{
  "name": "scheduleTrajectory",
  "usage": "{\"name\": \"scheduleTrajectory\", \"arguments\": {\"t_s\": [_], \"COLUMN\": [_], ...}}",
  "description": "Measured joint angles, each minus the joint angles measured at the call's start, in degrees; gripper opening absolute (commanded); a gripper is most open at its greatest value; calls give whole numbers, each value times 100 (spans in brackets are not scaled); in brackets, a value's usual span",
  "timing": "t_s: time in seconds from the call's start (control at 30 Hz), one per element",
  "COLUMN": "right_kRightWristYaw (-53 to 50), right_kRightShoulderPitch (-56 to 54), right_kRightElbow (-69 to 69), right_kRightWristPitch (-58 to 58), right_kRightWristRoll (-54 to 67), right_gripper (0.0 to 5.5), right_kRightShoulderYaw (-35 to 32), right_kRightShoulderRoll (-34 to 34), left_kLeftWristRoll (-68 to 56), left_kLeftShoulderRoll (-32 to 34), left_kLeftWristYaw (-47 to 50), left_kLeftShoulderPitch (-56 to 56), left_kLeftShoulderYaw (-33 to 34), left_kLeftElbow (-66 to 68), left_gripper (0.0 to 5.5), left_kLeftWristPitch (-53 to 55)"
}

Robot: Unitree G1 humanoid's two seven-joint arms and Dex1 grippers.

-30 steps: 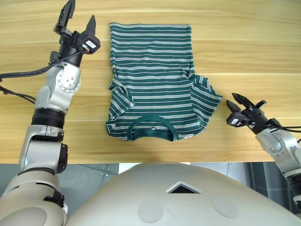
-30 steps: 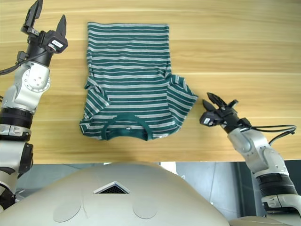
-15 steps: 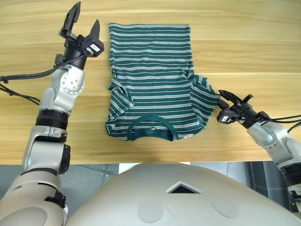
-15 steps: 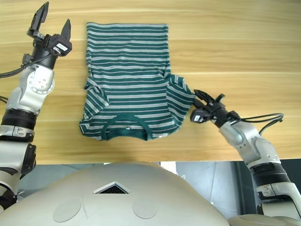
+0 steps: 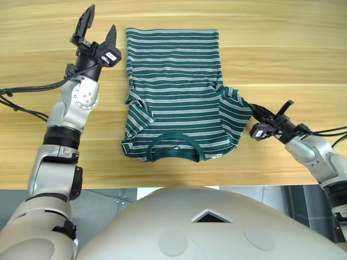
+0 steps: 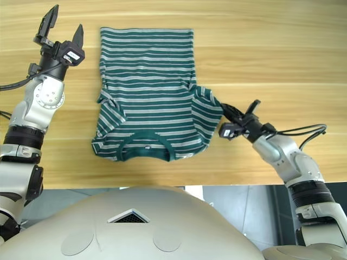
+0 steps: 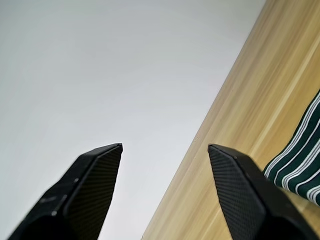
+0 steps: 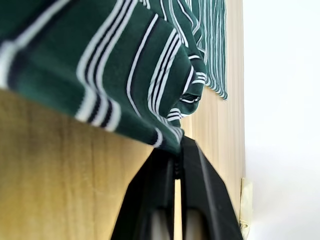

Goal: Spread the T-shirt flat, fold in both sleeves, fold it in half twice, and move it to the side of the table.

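Note:
A green T-shirt (image 5: pixel 173 81) with white stripes lies on the wooden table (image 5: pixel 287 49), collar toward me and hem at the far side. Its left sleeve is folded in; the right sleeve (image 5: pixel 238 111) sticks out to the right. My right gripper (image 8: pixel 176 162) is at that sleeve's outer edge, low over the table, its fingers pinched together on the cloth's hem. My left gripper (image 5: pixel 101 19) is raised beside the far left corner of the shirt, open, holding nothing; the left wrist view has a bit of striped cloth (image 7: pixel 300 150) off to one side of its fingertips.
Bare wood stretches to the right of the shirt and along the far side. Black cables (image 5: pixel 27 89) trail over the table's left part. The table's near edge (image 5: pixel 97 187) runs just below the collar.
My right gripper moved left from open table to the right sleeve and shut on its edge. My left gripper shifted slightly right, toward the shirt's far left corner, still open.

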Motion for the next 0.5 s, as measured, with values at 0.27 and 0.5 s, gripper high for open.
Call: {"name": "scheduleTrajectory", "arguments": {"t_s": [0.27, 0.5], "right_kRightWristYaw": [-150, -345], "right_kRightShoulderPitch": [-84, -206], "right_kRightElbow": [92, 109], "right_kRightWristPitch": [-141, -310], "right_kRightWristRoll": [36, 172], "right_gripper": [1, 1], "right_kRightShoulderYaw": [6, -43], "right_kRightShoulderRoll": [264, 666], "left_kLeftWristRoll": [0, 10], "left_kLeftShoulderRoll": [0, -30], "left_kLeftWristYaw": [-4, -3], "left_kLeftShoulderPitch": [-1, 0], "left_kLeftShoulderYaw": [-5, -117], "left_kLeftElbow": [0, 13], "left_gripper": [320, 320], "left_kLeftWristPitch": [-10, -6]}}
